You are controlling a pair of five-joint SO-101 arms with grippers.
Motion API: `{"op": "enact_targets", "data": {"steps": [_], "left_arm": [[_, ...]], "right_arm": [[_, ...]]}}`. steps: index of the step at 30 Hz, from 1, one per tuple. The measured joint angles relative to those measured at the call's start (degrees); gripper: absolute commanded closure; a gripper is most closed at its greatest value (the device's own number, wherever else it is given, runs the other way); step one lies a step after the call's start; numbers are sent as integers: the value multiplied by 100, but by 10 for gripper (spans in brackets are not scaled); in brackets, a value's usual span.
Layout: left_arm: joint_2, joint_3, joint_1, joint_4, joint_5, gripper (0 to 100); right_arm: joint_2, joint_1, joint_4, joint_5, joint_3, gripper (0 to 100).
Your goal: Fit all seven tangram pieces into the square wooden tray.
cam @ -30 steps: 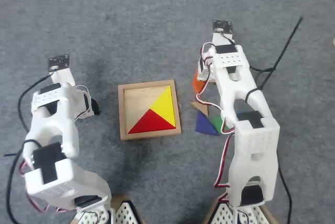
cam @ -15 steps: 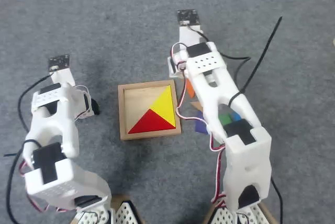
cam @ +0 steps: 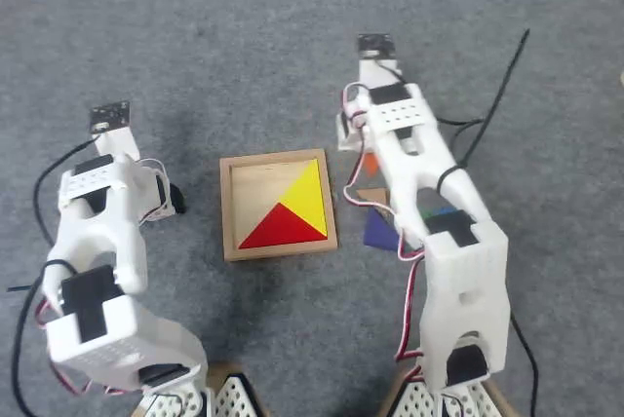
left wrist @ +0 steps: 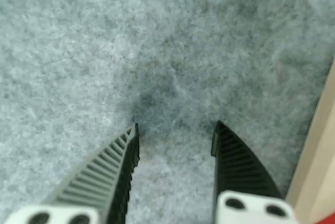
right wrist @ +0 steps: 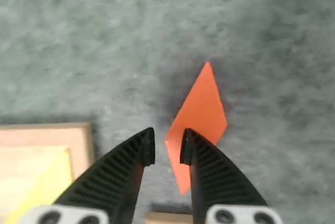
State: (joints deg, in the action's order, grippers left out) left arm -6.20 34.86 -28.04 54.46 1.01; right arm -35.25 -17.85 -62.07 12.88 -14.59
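Note:
The square wooden tray [cam: 230, 210] lies mid-table with a yellow triangle [cam: 308, 192] and a red triangle [cam: 281, 228] inside. An orange parallelogram [right wrist: 201, 113] lies on the carpet just off the tray's far right corner [right wrist: 52, 132]. My right gripper [right wrist: 167, 145] hovers over it, open by a narrow gap, with the piece's near corner between the fingertips. In the high view the orange piece [cam: 370, 163] peeks out beside the right arm. My left gripper [left wrist: 175, 140] stands open over bare carpet left of the tray [left wrist: 314, 145].
A tan triangle [cam: 372, 196], a dark blue triangle [cam: 379, 232] and bits of green [cam: 425, 214] and light blue [cam: 445, 210] pieces lie right of the tray, partly under the right arm. A black cable [cam: 492, 115] trails at the far right.
The right arm swung left toward the tray's far corner, then came partway back to the right. The orange piece shifted slightly. The left arm has kept still.

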Motion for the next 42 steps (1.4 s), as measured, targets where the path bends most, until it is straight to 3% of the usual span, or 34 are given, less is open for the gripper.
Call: {"op": "enact_targets", "data": {"steps": [17,20,26,35,42], "left_arm": [[0,0,0,0,0,779],[0,0,0,0,0,779],[0,0,0,0,0,779],[0,0,0,0,0,779],[0,0,0,0,0,779]], "right_arm": [[-88,835,-202,-281,53,878],[-88,756,-229,-281,53,834],[281,88,-255,-290,62,654],[774,-484,-202,-281,62,677],[202,-484,369,607,70,677]]}}
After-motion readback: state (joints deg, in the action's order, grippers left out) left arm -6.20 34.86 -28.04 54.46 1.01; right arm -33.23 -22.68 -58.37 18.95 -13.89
